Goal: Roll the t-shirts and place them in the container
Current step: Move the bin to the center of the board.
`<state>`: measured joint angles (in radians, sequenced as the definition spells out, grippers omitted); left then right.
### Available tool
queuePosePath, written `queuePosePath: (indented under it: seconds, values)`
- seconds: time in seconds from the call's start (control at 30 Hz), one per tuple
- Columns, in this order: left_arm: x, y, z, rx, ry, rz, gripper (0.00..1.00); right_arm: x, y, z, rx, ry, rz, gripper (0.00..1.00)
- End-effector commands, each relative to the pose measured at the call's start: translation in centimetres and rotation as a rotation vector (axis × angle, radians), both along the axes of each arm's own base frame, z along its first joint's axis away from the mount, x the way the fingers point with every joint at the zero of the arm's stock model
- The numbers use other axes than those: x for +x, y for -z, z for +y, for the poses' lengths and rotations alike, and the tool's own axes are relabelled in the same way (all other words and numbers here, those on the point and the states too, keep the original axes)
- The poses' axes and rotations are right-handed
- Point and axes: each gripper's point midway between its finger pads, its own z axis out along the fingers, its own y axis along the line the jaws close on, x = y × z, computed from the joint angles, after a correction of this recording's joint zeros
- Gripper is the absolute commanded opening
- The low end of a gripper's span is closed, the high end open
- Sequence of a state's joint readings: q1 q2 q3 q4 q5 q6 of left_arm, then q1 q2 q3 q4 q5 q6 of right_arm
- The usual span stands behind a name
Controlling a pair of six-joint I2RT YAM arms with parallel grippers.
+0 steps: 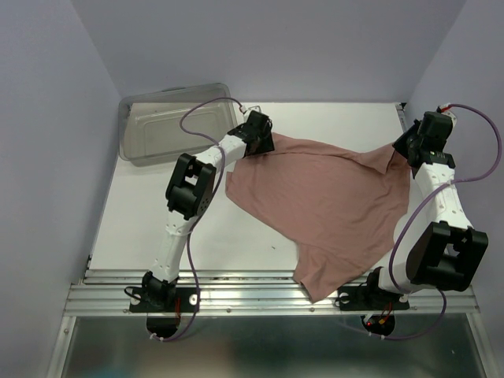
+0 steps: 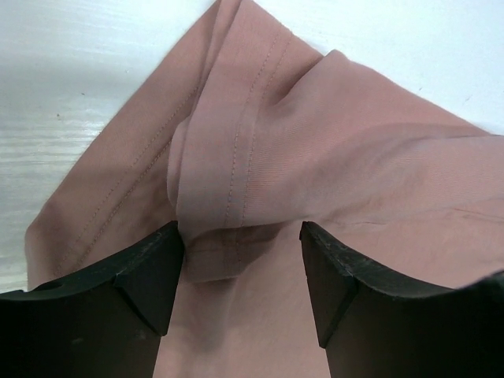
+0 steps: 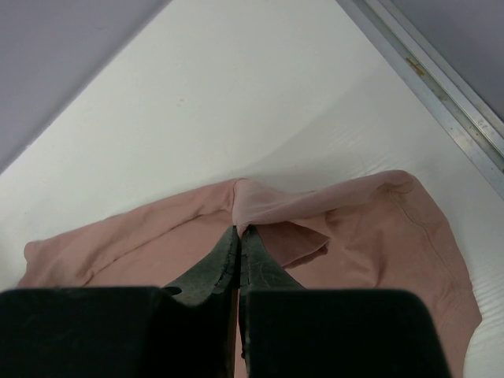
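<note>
Shirt (image 1: 315,205): in the top view it lies flat but crooked on the table (image 1: 150,228), filling the centre and right of the frame. One corner reaches the upper middle at the left gripper (image 1: 258,137), another reaches the upper right at the right gripper (image 1: 411,150), and a third point droops over the rail (image 1: 236,287) at the lower middle. A clear bin (image 1: 169,126) sits at the upper left, apart from the cloth. No printed graphic shows from here. In the left wrist view the two black fingers stand wide apart at the bottom of the frame. A hemmed fold runs down between them and is loose, not pinched. In the right wrist view the fingers are pressed together at the lower centre, nipping a small peak of fabric near a hemmed edge, and the cloth spreads to either side over the white surface. As for progress, I judge the rolling not begun. There is no coil anywhere, and the outline is skewed, not squared. The shirt probably needs to be drawn out straight and flat first. Then comes all of the rolling, from one end to the other.
</note>
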<state>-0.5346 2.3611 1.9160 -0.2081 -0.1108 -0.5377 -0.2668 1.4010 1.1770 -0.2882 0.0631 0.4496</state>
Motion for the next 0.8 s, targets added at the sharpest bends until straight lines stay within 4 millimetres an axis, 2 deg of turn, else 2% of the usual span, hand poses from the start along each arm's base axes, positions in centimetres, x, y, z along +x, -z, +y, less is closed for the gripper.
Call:
queuePosePath:
  seconds: [0.0, 0.1, 0.13, 0.3, 0.33, 0.4, 0.63, 0.7, 0.73, 0.77]
  values:
    - [1.0, -1.6, -0.4, -0.016, 0.015, -0.039, 0.72, -0.3, -2.1, -0.2, -0.016, 0.009, -0.051, 0.01]
    - [1.0, -1.6, -0.5, -0.02, 0.015, -0.037, 0.66, -0.2, -2.2, -0.1, -0.015, 0.008, -0.053, 0.01]
    - [0.9, -1.9, -0.4, -0.022, 0.011, -0.042, 0.57, -0.2, -2.2, -0.2, -0.016, 0.007, -0.051, 0.01]
    - [1.0, -3.8, 0.0, -0.024, -0.003, -0.081, 0.37, -0.3, -2.1, -0.2, -0.016, 0.008, -0.048, 0.01]
    - [1.1, -4.0, 0.2, -0.021, -0.009, -0.084, 0.3, -0.3, -2.1, -0.1, -0.014, 0.008, -0.048, 0.01]
    - [1.1, -4.7, 0.2, -0.022, -0.01, -0.094, 0.27, -0.3, -2.1, -0.1, -0.015, 0.006, -0.048, 0.01]
    - [0.9, -6.7, 0.4, -0.034, -0.015, -0.119, 0.25, -0.3, -2.1, -0.1, -0.013, 0.003, -0.049, 0.01]
    - [0.9, -6.9, 0.4, -0.031, -0.009, -0.123, 0.36, -0.3, -2.0, 0.0, -0.012, 0.002, -0.047, 0.01]
    - [0.8, -6.7, 0.4, -0.027, -0.009, -0.116, 0.46, -0.3, -2.0, 0.0, -0.012, 0.002, -0.047, 0.01]
    - [0.9, -6.8, 0.5, -0.026, -0.01, -0.117, 0.47, -0.3, -2.0, 0.0, -0.012, 0.002, -0.046, 0.01]
